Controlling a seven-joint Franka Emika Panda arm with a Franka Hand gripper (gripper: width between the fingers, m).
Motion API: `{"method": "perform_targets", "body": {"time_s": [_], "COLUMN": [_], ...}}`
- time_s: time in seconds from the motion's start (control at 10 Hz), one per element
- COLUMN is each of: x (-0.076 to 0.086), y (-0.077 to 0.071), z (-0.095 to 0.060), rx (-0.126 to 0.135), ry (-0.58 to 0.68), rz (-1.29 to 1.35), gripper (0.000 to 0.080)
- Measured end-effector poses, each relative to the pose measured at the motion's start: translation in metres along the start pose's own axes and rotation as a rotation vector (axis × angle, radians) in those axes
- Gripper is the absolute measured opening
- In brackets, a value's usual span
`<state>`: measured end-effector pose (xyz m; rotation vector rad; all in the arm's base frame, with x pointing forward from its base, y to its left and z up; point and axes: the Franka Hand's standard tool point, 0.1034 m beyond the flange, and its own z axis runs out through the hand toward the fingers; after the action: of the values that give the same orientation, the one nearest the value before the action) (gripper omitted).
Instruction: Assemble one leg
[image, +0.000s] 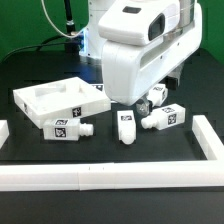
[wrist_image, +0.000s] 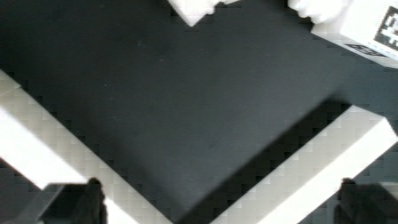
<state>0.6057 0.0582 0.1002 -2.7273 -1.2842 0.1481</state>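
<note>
Several white legs with black-and-white tags lie on the black table: one (image: 68, 127) in front of the tray-like piece, one (image: 126, 126) in the middle, one (image: 165, 118) to its right, and one (image: 155, 97) partly behind the arm. In the wrist view my gripper (wrist_image: 219, 203) is open and empty, with its dark fingertips (wrist_image: 68, 200) far apart over bare table. One tagged leg (wrist_image: 356, 25) and another white part (wrist_image: 196, 8) show at that view's edge, well away from the fingers. In the exterior view the gripper's fingers show below the arm's white body.
The large white square tray-like piece (image: 60, 98) lies at the exterior view's left. White rails border the table at the front (image: 110, 177) and right (image: 205, 140). Two white rail bands (wrist_image: 71, 150) meet in a V between my fingers.
</note>
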Motion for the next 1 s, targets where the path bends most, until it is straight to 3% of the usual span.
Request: {"method": "perform_targets", "body": {"time_s": [0.6, 0.8, 0.9, 1.0], "x": [-0.006, -0.041, -0.046, -0.055], "y": [0.004, 0.017, 0.013, 0.010], "z": [0.000, 0.002, 0.009, 0.018], "rx": [0.000, 0.004, -0.006, 0.008], "ry": [0.002, 0.011, 0.022, 0.020], "rz": [0.016, 0.247, 0.292, 0.299], "gripper": [0.0650, 0.0650, 0.0650, 0.0650]}}
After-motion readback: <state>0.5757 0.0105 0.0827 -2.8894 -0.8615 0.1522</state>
